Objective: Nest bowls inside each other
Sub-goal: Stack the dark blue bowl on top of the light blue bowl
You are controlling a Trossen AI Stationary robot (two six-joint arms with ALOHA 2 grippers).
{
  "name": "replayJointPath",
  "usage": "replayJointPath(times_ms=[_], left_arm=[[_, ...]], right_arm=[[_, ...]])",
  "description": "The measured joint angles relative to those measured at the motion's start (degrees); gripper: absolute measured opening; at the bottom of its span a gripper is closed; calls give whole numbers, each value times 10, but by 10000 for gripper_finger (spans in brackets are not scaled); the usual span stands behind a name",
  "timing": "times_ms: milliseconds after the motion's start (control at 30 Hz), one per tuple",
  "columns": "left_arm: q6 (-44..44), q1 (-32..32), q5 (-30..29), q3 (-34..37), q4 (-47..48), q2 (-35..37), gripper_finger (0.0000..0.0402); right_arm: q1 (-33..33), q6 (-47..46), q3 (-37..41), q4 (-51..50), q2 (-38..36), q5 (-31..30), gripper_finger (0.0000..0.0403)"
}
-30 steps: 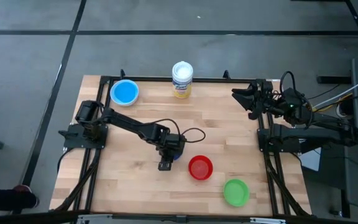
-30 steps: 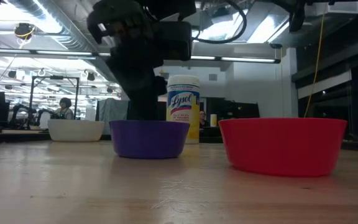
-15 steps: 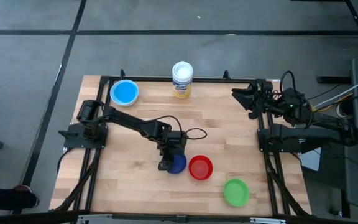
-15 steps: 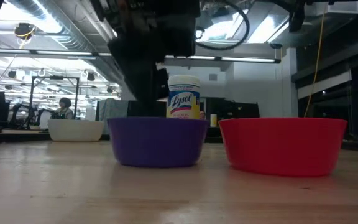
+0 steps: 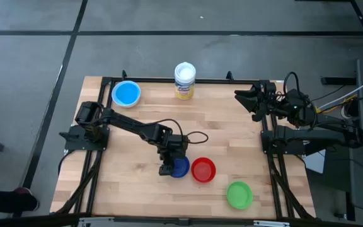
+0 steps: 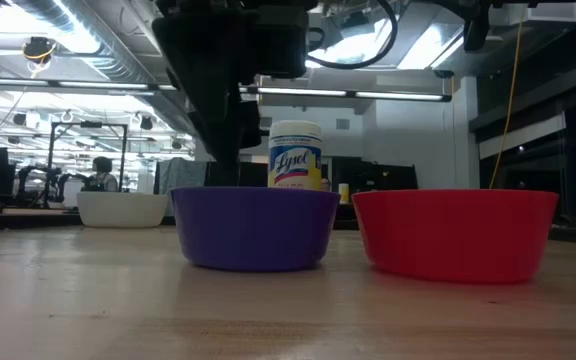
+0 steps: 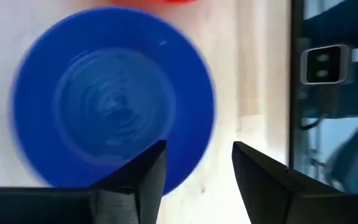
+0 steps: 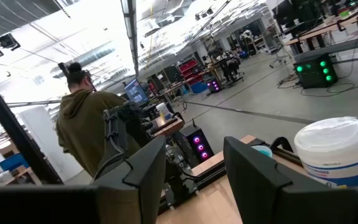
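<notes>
Left hand (image 5: pixel 166 169) reaching down over dark blue bowl (image 5: pixel 179 166), fingers parted astride its rim; bowl on desk (image 5: pixel 232 145), almost touching red bowl (image 5: pixel 203 170) at three o'clock. Right hand (image 5: pixel 239 96) parked at desk's one o'clock corner, fingers apart, empty.

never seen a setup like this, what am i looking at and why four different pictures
It is a robot with two dark arms fixed at the sides of a wooden table. One picture looks straight down, one looks level across the tabletop, and two come from cameras on the arms' wrists.

On the table lie a dark blue bowl, a red bowl beside it, a green bowl near the front, and a teal bowl at the back, sitting in a white bowl. A white wipes container stands at the back edge.

The left end effector hangs open over the dark blue bowl's rim, holding nothing. The right end effector waits open at the table's side.
</notes>
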State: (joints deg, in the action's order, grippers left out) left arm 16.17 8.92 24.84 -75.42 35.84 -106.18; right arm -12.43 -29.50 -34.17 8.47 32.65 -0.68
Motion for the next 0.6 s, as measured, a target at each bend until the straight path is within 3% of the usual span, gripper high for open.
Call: replayJointPath(times_ms=[367,600], left_arm=[[24,-53,-121,-1,45,63,176],[8,-76,-75,0,56,15,176]], right_arm=[[-16,1,0,0,0,18,164],[-16,-3,0,8,0,24,170]])
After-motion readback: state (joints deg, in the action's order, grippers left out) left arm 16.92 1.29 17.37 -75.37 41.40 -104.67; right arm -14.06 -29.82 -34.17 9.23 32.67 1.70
